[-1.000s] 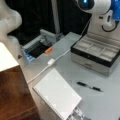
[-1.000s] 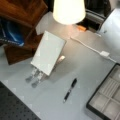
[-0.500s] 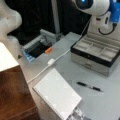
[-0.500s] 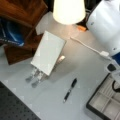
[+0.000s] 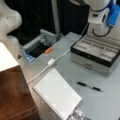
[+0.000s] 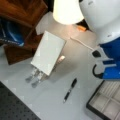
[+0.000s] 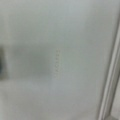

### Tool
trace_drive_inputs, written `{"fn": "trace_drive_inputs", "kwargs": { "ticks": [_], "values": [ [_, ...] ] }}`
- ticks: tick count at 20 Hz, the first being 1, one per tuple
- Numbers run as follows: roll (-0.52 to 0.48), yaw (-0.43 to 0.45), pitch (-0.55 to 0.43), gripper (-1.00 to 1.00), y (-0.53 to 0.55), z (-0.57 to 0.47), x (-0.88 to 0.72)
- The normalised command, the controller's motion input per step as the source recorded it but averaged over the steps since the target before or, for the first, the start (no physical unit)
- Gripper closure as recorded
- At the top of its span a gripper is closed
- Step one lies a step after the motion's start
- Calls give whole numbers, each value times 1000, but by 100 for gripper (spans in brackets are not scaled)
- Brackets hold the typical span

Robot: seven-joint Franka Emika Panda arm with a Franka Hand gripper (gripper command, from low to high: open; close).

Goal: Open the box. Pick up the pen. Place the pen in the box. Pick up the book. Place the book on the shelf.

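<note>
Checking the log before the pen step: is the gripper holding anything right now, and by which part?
Cannot be told: the gripper's fingers show in no view. The slim black pen lies free on the grey table, and the open silver-sided box sits below the arm.

A pale grey table (image 5: pixel 75 67) carries the open box (image 5: pixel 96 53) at a front view's right, the pen (image 5: pixel 89 86) before it, the book (image 5: pixel 57 95), a white cable (image 5: pixel 51 62) and a grey tray (image 5: pixel 41 45).

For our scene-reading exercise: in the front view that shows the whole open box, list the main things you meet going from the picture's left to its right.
Shelf → grey tray → book → pen → open box, with the robot arm above it. The gripper shows at the top right.
</note>
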Motion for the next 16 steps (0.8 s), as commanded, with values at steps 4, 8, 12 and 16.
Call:
{"fn": "trace_drive_inputs", "kwargs": {
  "ticks": [4, 8, 12, 16],
  "values": [
    [-577, 299, 245, -100, -395, 152, 165],
    [-541, 284, 229, -100, -429, 61, 146],
    [-503, 225, 170, -100, -368, 28, 129],
    [-444, 244, 123, -100, -391, 33, 98]
  ]
}}
